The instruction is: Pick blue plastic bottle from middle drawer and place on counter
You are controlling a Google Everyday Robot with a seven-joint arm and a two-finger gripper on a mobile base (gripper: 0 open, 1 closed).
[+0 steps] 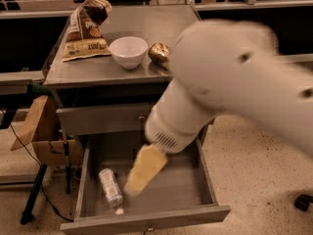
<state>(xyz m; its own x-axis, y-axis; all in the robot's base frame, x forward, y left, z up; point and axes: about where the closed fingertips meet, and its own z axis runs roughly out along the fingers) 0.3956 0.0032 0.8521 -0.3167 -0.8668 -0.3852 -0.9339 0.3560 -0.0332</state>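
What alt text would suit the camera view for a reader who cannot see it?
A white robot arm hangs over the open middle drawer, its yellowish claw close beside the blue plastic bottle lying on the drawer floor. On the counter above sit a snack bag, a white bowl and a dented can.

print on snack bag (84, 32) illegible, bottle (111, 188) label illegible, gripper (136, 182) over middle drawer (188, 185)

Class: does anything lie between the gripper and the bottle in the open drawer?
Nothing visible does. The gripper hangs over the middle drawer, just right of the blue plastic bottle, with only bare drawer floor between them.
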